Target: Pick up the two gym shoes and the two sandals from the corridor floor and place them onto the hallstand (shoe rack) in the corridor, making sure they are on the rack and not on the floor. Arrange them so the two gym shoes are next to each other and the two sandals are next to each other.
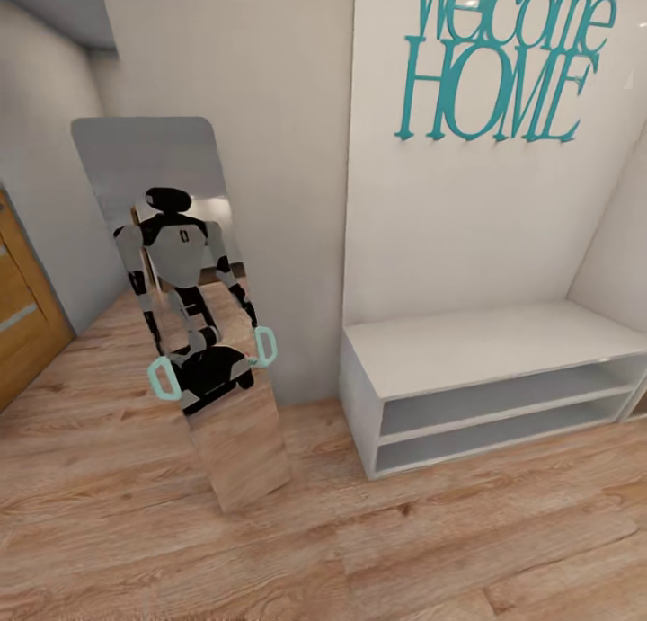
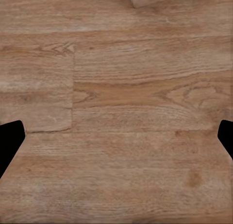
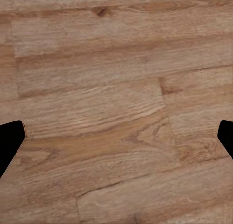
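Task progress, judged from these views: nothing placed as yet. Hallstand (image 1: 485, 347) seen in the head view against the white wall, under the teal "Welcome HOME" lettering (image 1: 503, 59). Both long open shelves (image 1: 503, 403) empty; bench top bare as well. No gym shoes or sandals found on the rack or on the visible stretch of corridor floor (image 1: 377, 549); location of all four items not determinable here. All four pick-ups and both pairings therefore judged outstanding.

Leaning mirror (image 1: 184, 306) noted left of the hallstand, resting on the floor and showing the robot's reflection with arms lowered. Wooden door (image 1: 22, 320) at the far left.

Left gripper (image 2: 116, 139) released, fingertips at opposite frame edges over bare planks, nothing between. Right gripper (image 3: 116, 139) likewise released, spread wide over bare planks, nothing held.
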### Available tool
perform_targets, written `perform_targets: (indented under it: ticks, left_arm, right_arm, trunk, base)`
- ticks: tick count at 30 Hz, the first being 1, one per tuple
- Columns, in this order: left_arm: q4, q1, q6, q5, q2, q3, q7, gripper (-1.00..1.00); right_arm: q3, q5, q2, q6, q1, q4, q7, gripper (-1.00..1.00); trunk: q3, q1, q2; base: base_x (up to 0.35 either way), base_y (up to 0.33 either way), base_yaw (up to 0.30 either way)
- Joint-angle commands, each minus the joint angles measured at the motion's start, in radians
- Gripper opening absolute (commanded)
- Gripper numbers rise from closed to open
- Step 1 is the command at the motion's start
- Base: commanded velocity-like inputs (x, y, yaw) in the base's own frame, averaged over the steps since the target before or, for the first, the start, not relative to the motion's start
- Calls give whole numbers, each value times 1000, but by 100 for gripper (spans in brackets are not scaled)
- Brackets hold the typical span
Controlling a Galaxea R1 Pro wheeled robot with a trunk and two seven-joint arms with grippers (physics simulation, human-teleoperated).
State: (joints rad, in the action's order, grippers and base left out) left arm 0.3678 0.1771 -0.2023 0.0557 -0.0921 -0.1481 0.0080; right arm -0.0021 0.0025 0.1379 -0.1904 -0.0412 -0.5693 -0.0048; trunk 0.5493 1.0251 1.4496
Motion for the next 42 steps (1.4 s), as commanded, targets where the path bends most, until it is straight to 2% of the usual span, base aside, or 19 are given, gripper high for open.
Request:
perform_targets:
  ticks: [1,5,21,31,36,42]
  left_arm:
    - [-1,1,-3,6,0,1,1,100]
    - [-1,1,-3,6,0,1,1,100]
    - [-1,1,-5,6,0,2,1,100]
    - [-1,1,-5,6,0,1,1,100]
    - [-1,1,-5,6,0,1,1,100]
    - [-1,1,-5,6,0,1,1,100]
  right_arm:
    - [0,0,0,-3,0,0,0,100]
    - [3,1,0,-3,0,0,3,100]
    - [5,2,0,-2,0,1,6,100]
    - [4,1,-4,-1,0,0,1,100]
    - [4,1,-4,-1,0,0,0,100]
    - [3,1,-5,-1,0,0,0,100]
  trunk:
    - [2,0,0]
    - [4,0,0]
    - [4,0,0]
    - [4,0,0]
    - [4,0,0]
    - [4,0,0]
  base:
    - [0,0,268]
    - [0,0,188]
    - [-9,0,10]
    - [-295,0,16]
    - [-274,0,209]
    - [-53,0,237]
